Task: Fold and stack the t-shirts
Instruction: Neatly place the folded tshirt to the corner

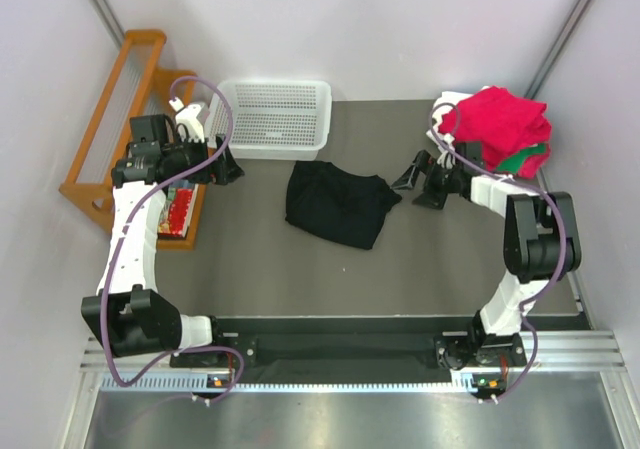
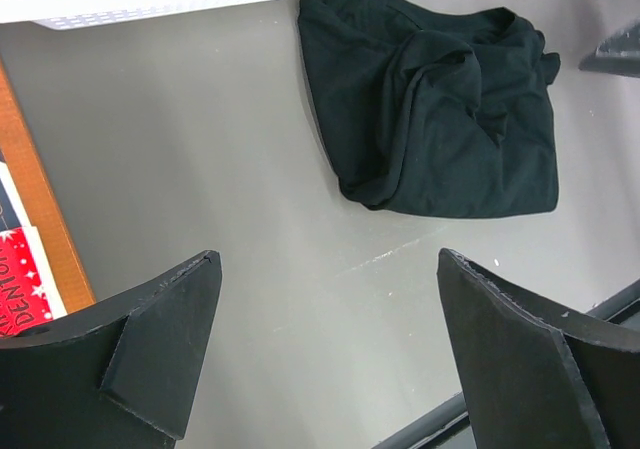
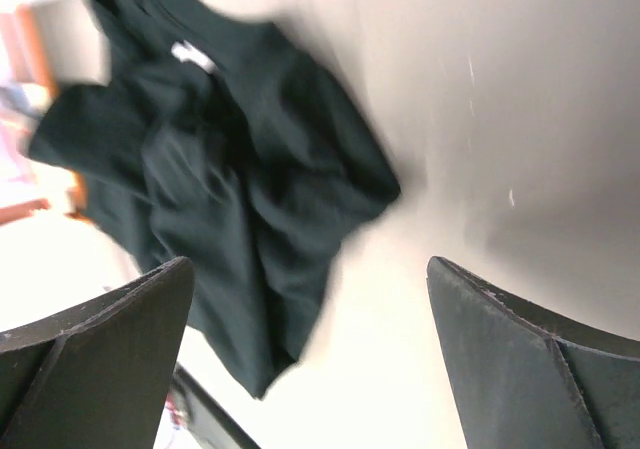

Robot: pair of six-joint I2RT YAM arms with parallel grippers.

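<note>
The left end effector (image 1: 226, 165) hangs with its fingers wide apart and nothing between them. It sits left of centre in the overhead view, just beside the white basket (image 1: 275, 119) and apart from the cloth. The right end effector (image 1: 418, 185) is just as spread and empty, right of centre. Its tips are near the right edge of the black t-shirt (image 1: 335, 205), apparently without touching it.

The black t-shirt lies crumpled in the middle of the worktop (image 1: 400, 269), layers bunched over one another. Its collar and label show in the right wrist view, which is blurred. A crumpled red t-shirt (image 1: 500, 121) tops a loose pile in the upper right corner, with a green t-shirt (image 1: 528, 157) showing beneath.

Several things could go wrong from here:

- **Pinching the heap:** a grip would probably catch several layers at once, so the shirt lifts as a lump instead of opening flat.
- **Mismatched grips:** if one end effector takes a hem and the other a sleeve, the cloth will likely twist.
- **Hard-to-see folds:** dark fabric makes folds hard to pick out, so a grasp may close on the wrong layer.
- **The basket:** the left end effector starts so close to it that it could nudge or snag the rim.
- **The pile:** the right arm's cable (image 1: 447, 134) loops near it, and a wide swing could drag the red t-shirt off.
</note>
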